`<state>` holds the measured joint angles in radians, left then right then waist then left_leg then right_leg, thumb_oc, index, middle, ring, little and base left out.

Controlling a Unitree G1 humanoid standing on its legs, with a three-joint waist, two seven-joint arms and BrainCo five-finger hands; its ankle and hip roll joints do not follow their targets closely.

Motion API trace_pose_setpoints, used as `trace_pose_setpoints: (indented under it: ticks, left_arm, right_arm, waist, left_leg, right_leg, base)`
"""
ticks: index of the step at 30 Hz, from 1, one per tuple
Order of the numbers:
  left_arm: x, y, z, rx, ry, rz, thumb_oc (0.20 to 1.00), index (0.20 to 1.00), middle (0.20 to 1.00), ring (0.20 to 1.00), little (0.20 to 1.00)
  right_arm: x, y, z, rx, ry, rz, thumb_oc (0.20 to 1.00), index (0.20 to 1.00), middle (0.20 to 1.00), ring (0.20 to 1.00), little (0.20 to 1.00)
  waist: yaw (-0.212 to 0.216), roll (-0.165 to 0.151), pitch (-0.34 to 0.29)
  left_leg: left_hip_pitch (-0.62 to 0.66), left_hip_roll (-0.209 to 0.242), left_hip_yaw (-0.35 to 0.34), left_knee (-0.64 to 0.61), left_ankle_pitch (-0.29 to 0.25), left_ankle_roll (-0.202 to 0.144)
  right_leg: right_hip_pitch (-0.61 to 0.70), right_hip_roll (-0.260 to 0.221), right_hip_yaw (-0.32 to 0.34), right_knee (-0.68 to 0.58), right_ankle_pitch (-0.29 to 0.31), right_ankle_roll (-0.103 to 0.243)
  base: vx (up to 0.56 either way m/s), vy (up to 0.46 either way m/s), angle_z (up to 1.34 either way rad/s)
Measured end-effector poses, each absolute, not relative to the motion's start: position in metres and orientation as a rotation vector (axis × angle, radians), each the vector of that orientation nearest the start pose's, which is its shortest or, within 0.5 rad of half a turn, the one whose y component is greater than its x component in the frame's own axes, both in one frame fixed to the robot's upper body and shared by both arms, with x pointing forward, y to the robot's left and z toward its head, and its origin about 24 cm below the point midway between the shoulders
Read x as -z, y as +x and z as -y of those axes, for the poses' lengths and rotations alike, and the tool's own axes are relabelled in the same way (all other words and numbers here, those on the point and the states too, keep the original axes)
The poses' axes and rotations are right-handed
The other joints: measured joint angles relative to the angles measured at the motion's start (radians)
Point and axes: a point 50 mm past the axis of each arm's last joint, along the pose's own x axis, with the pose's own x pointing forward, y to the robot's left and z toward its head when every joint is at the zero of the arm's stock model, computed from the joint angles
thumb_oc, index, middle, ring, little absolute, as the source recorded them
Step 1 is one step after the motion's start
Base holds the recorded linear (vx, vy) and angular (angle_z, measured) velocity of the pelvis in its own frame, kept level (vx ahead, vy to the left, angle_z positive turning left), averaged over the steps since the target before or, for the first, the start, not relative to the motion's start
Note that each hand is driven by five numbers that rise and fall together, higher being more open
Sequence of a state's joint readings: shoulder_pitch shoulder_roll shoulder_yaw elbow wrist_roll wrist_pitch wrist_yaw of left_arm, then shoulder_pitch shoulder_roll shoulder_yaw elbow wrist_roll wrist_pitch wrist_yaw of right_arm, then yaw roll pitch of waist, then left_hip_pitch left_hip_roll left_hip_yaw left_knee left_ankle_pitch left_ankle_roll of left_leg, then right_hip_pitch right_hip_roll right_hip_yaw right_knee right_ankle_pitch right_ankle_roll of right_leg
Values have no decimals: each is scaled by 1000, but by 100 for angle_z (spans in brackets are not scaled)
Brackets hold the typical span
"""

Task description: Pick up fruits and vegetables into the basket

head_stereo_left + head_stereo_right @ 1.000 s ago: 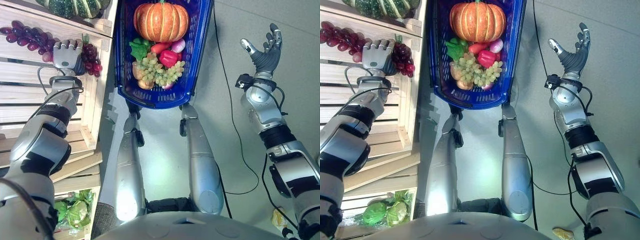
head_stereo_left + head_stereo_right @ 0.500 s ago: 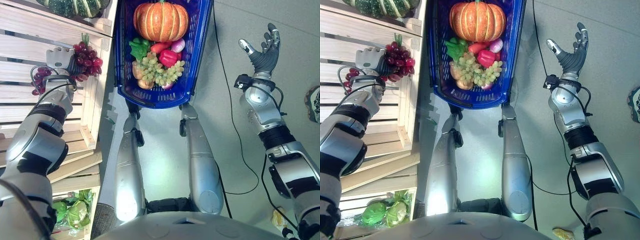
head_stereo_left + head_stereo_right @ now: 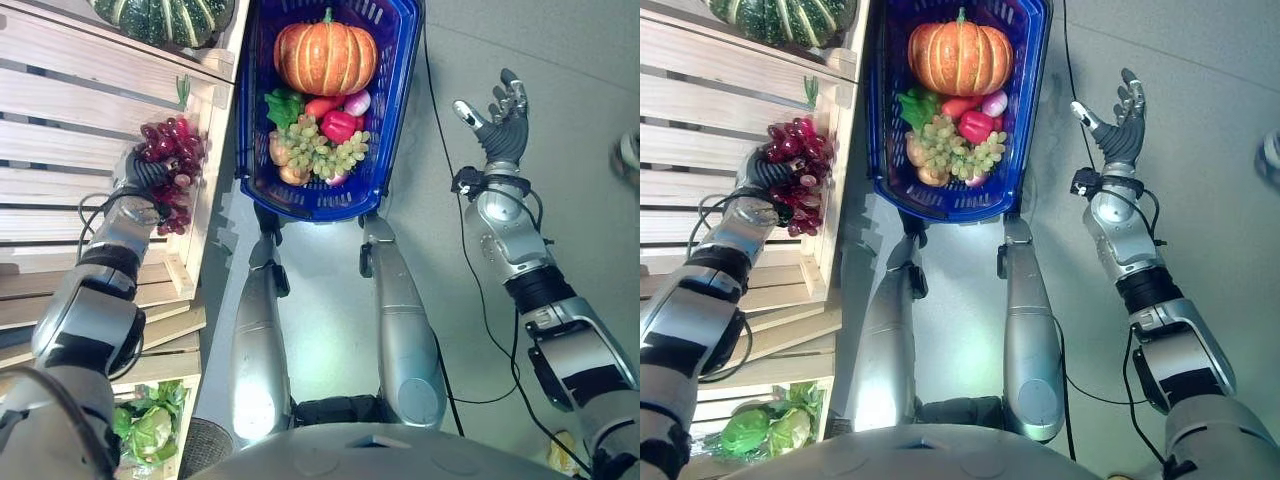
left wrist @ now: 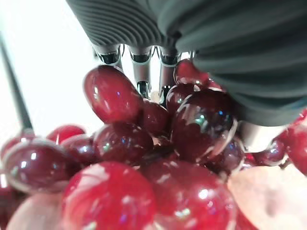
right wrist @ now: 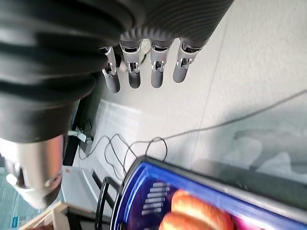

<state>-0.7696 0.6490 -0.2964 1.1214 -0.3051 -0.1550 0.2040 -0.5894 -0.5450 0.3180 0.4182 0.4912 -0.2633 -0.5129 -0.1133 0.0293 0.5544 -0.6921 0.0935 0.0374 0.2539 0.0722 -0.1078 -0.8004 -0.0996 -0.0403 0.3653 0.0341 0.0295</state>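
Our left hand (image 3: 148, 172) has its fingers (image 4: 139, 72) curled round the red grape bunch (image 3: 168, 160), still resting in the wooden crate at its edge nearest the blue basket (image 3: 385, 100). Our right hand (image 3: 497, 115) hangs over the floor, fingers spread, holding nothing. The basket already carries a pumpkin (image 3: 325, 58), green grapes (image 3: 325, 150) and a red pepper (image 3: 338, 125). Next, we judge: carry the bunch sideways over the rim, keep the grip firm on the cluster, lower before releasing.
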Motion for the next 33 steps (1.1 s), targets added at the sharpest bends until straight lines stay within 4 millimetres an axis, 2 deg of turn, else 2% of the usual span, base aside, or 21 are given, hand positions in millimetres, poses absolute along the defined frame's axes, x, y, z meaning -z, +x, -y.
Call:
trace_pose_setpoints:
  ticks: [5, 10, 17, 18, 25, 28, 33]
  left_arm:
    - [-103, 355, -302, -309, 79, 10, 200, 200, 200, 200, 200]
    - [-105, 353, -283, -222, -184, 140, 200, 200, 200, 200, 200]
    - [-125, 348, -272, -168, -314, 319, 200, 200, 200, 200, 200]
    - [-135, 347, -266, -139, -328, 380, 200, 200, 200, 200, 200]
    - [-165, 341, -240, -19, -355, 565, 200, 200, 200, 200, 200]
    - [-179, 337, -223, 58, -317, 629, 200, 200, 200, 200, 200]
    - [-201, 328, -207, 144, -287, 722, 200, 200, 200, 200, 200]
  right_arm:
    - [-141, 344, 203, 254, -42, 337, 1000, 1000, 1000, 1000, 1000]
    - [-136, 341, 199, 217, -12, 330, 1000, 1000, 1000, 1000, 1000]
    - [-145, 336, 191, 141, -2, 389, 1000, 1000, 1000, 1000, 1000]
    - [-149, 334, 189, 121, -2, 410, 1000, 1000, 1000, 1000, 1000]
    - [-167, 326, 170, 4, 8, 506, 1000, 1000, 1000, 1000, 1000]
    - [-176, 321, 160, -60, -10, 557, 1000, 1000, 1000, 1000, 1000]
    - [-190, 314, 150, -155, -20, 615, 1000, 1000, 1000, 1000, 1000]
  waist:
    - [20, 0, 0]
    - [38, 0, 0]
    - [53, 0, 0]
    - [59, 1, 0]
    - [68, 1, 0]
    - [70, 1, 1]
    - [73, 2, 1]
  left_leg:
    - [6, -1, -2, -1, 2, 0]
    - [26, -3, -4, -8, 4, 1]
    - [40, -4, -4, -16, 6, 1]
    - [41, -4, -4, -16, 7, 1]
    - [47, -6, -2, -16, 8, 2]
    - [48, -6, -1, -17, 8, 2]
    - [51, -6, 3, -19, 8, 2]
  right_leg:
    - [7, -1, -1, 0, 0, 0]
    - [25, -4, -4, 0, -1, 1]
    - [36, -5, -5, 0, -2, 1]
    - [36, -5, -5, 1, -2, 1]
    - [40, -7, -5, 4, -2, 1]
    - [40, -8, -4, 4, -2, 2]
    - [40, -8, -2, 4, -2, 2]
  base:
    - [0, 0, 0]
    - [0, 0, 0]
    - [0, 0, 0]
    - [0, 0, 0]
    - [0, 0, 0]
    - [0, 0, 0]
    - [0, 0, 0]
